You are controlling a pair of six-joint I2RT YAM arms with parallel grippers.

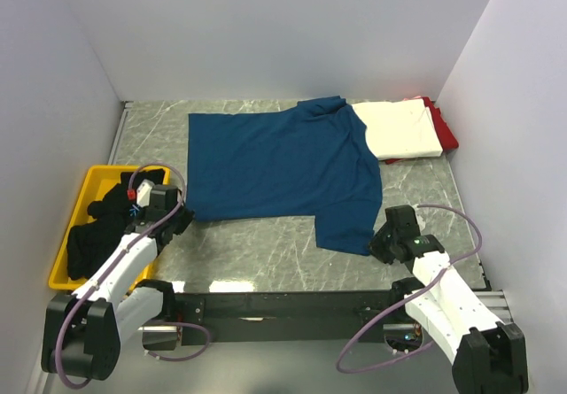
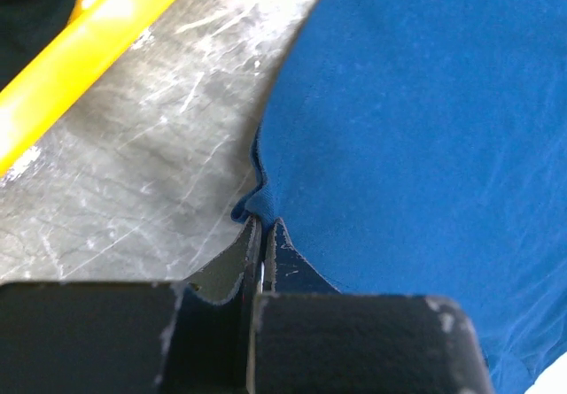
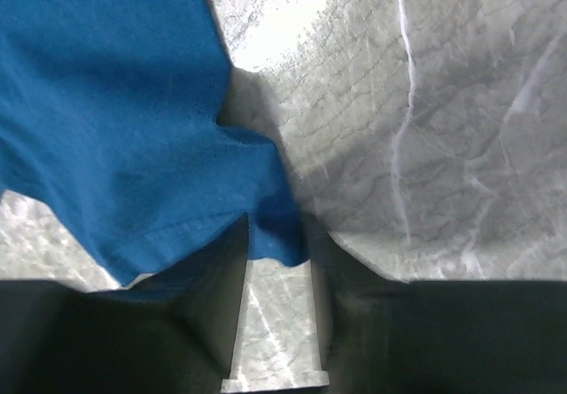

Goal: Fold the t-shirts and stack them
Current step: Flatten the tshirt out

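The navy-blue t-shirt [image 1: 275, 164] lies spread flat on the marble table, no print showing. My left gripper [image 1: 182, 215] is at its near-left hem corner; in the left wrist view the jaws [image 2: 260, 226] are shut, pinching a small fold of the blue cloth [image 2: 407, 128]. My right gripper [image 1: 379, 239] is at the near-right sleeve corner. In the right wrist view it [image 3: 276, 235] is open, with the sleeve's blue tip [image 3: 133, 119] lying between the fingers. A folded white t-shirt [image 1: 403, 128] rests on a red one [image 1: 448, 134] at the back right. Black t-shirts [image 1: 99, 224] fill the bin.
A yellow bin [image 1: 71, 235] stands at the left edge, right beside my left arm; its rim shows in the left wrist view [image 2: 97, 31]. White walls close in the table on three sides. Bare marble [image 1: 257, 248] lies between the shirt and the arm bases.
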